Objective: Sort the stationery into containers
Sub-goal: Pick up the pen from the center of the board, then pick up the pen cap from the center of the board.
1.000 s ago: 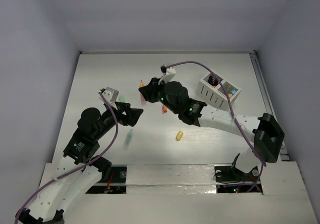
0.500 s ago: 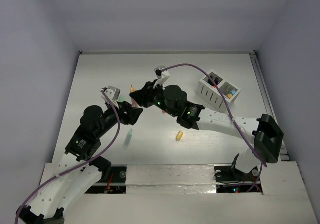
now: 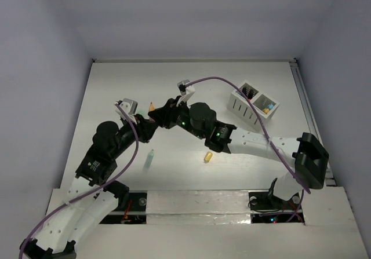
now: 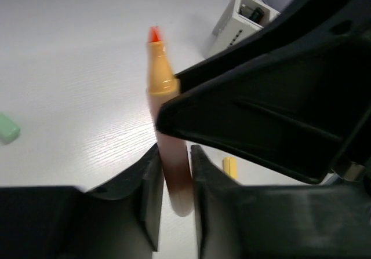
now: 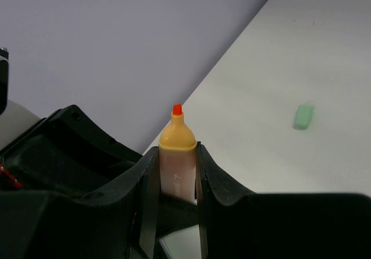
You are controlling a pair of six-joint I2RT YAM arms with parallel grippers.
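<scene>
An uncapped orange highlighter point(image 5: 177, 137) with a pale pink barrel and red tip is held above the table by both grippers. My right gripper point(image 5: 177, 154) is shut on its barrel just below the orange neck. My left gripper point(image 4: 174, 154) is shut on the barrel's lower end point(image 4: 175, 183). From above, the tip point(image 3: 151, 105) pokes out where the two grippers point(image 3: 153, 121) meet, left of centre. The white divided container point(image 3: 253, 104) stands at the back right with several coloured pieces in it.
A mint marker point(image 3: 149, 158) lies on the table in front of the left arm. A yellow cap point(image 3: 207, 157) lies near the middle. A small green cap point(image 5: 303, 116) rests on the table further off. Side walls enclose the table.
My right gripper carried the highlighter leftward to the left gripper. The left gripper's jaws, open a second ago, have shut on the barrel's lower end.
</scene>
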